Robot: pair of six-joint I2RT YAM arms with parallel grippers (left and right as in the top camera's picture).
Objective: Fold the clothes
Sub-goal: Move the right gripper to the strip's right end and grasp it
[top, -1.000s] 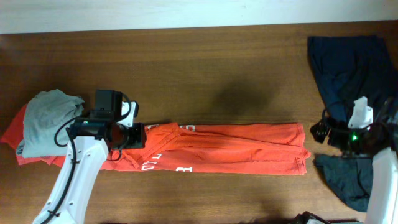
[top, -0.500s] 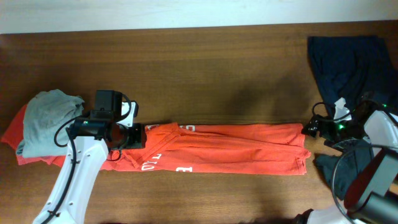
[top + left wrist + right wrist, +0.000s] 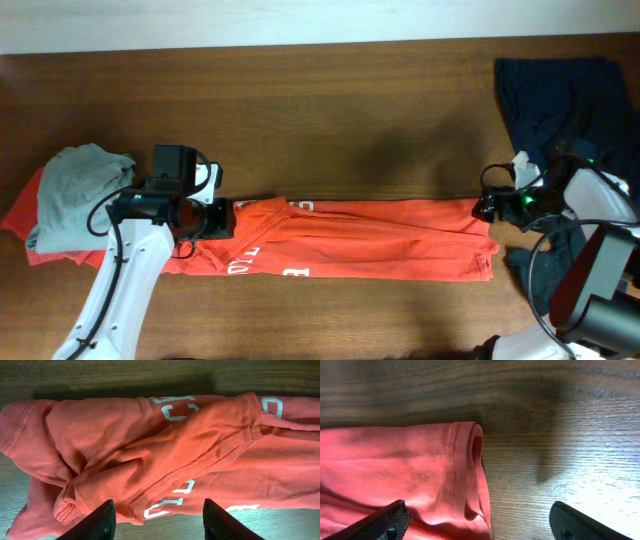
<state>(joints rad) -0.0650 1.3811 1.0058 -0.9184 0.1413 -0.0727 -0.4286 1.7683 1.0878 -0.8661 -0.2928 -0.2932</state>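
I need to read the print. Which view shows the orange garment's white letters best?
The left wrist view: the white letters are large there, partly hidden by folds. Overhead shows them tiny; the right wrist shows only a plain hem.

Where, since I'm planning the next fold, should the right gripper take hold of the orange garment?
Probably the stitched hem at the right end of the orange garment, approached from the table beyond it, where the right gripper hovers, jaws open. The layers stack there and the doubled edge stands slightly proud, easy to pinch.
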